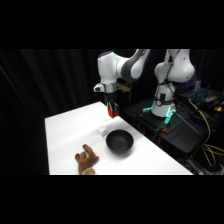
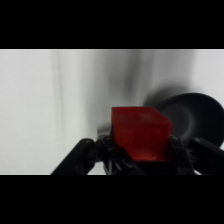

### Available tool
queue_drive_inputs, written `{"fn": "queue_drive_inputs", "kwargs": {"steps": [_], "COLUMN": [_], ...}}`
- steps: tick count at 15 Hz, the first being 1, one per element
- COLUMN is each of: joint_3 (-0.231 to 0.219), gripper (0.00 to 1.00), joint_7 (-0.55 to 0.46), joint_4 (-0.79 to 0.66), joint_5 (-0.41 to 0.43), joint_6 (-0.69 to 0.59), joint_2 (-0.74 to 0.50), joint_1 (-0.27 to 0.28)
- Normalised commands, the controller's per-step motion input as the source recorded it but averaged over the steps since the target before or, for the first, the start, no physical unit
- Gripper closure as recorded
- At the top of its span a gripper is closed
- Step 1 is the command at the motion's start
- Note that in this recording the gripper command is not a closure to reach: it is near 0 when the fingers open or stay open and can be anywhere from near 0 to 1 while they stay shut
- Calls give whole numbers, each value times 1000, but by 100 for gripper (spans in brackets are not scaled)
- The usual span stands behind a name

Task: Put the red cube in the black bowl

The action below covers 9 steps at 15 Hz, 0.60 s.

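- Gripper hangs in the air above the table, and we see it clamped on the red cube, which sits between the fingers.
- In the wrist view the cube fills the middle, with black linkage on both sides of it.
- We find the black bowl on the table, below the gripper and a little nearer the camera; in the wrist view it shows at the right edge, beyond the cube.
- We make out a white cube just beside the bowl's far left rim, though it is faint against the table.
- Brown hand-shaped object lies near the table's front edge, left of the bowl and apart from it.
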Motion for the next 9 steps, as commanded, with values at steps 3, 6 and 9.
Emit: {"fn": "queue_drive_inputs", "kwargs": {"steps": [3, 6, 9], "joint_3": [133, 81, 52], "gripper": [100, 100, 100], "joint_7": [190, 37, -135], "joint_4": [-52, 64, 177], "joint_5": [238, 230, 284], "joint_6": [-35, 135, 210], "joint_2": [-150, 84, 262], "joint_1": [185, 115, 58]}}
